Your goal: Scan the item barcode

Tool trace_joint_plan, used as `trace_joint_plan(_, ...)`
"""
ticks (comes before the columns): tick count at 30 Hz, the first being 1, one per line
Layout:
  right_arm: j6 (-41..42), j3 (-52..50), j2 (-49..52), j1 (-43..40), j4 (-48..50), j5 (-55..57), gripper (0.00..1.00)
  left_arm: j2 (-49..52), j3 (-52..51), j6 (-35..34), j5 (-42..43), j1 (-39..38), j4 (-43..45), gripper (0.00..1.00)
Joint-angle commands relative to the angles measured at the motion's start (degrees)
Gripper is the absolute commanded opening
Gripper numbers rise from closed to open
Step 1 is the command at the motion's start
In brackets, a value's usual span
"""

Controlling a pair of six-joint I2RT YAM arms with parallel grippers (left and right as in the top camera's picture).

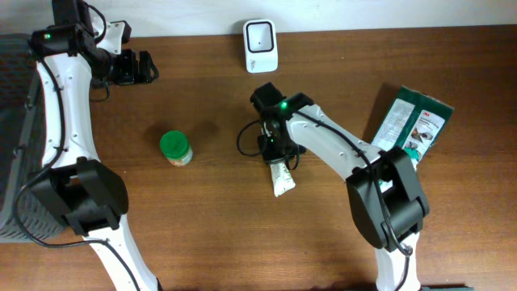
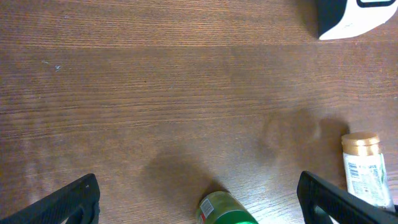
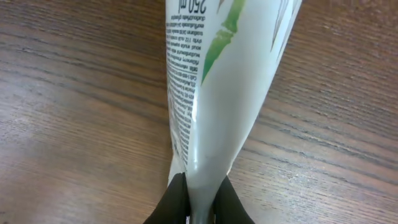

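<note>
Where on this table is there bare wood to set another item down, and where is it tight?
Bare wood: the front strip below the jar and tube; the stretch between the scanner and the green packets. Crowded: the centre, where the right gripper pinches the tube.
</note>
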Motion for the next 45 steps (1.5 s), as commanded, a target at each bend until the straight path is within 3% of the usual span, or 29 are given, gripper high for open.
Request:
trace_joint_plan(1,-0.5,0.0,3.2,0.3,0.7,0.0,0.16,-0.3,1.0,-0.5,0.8,0.2,0.0,0.99)
trace_joint_plan(4,1.5,0.0,3.2,0.3,0.5,-1.8,0.31,-0.3,1.0,-0.5,0.8,0.2,0.0,0.99)
trace_joint_plan(16,-2.1,0.5,2.0,-1.2,0.9,-3.5,0.31,-0.3,1.0,-0.5,0.8,0.2,0.0,0.99)
trace_joint_plan(20,-0.1,-3.4,2.2,-1.2,-0.3,-4.7,0.39,-0.3,1.0,-0.5,0.9,0.2,0.0,0.99)
trace_joint_plan(21,1.0,-4.3,2.2,-1.4,-0.4,-4.7,0.36,-0.3,1.0,-0.5,0.8,0.2,0.0,0.99)
trace_joint_plan(23,1.7,-4.3,2.1,-1.7,-0.3,-4.7,0.07,-0.3,1.0,-0.5,0.8,0.2,0.0,0.99)
trace_joint_plan(29,0.0,-1.4,-1.1,-2.6,-1.2,-6.3,0.04,-0.3,1.0,-0.5,0.8,0.2,0.0,0.99)
trace_joint_plan(33,-8.0,3.7,-5.7,-3.1,-0.7,-20.9,0.04,-0.3,1.0,-0.5,0.8,0.2,0.0,0.99)
trace_joint_plan(36,-16.3,9.5,-7.3,-6.7,-0.5,-48.5,0.04,-0.3,1.0,-0.5,0.8,0.2,0.0,0.99)
trace_joint_plan(39,-20.2,12.6,-7.7,-8.6,-4.2,-58.2,0.04,-0.3,1.0,-0.5,0.8,0.2,0.0,0.99)
trace_joint_plan(45,-20.0,17.2,-11.7,-13.0,-5.4,-71.8,0.04,-0.3,1.0,-0.5,0.8,0.2,0.0,0.99)
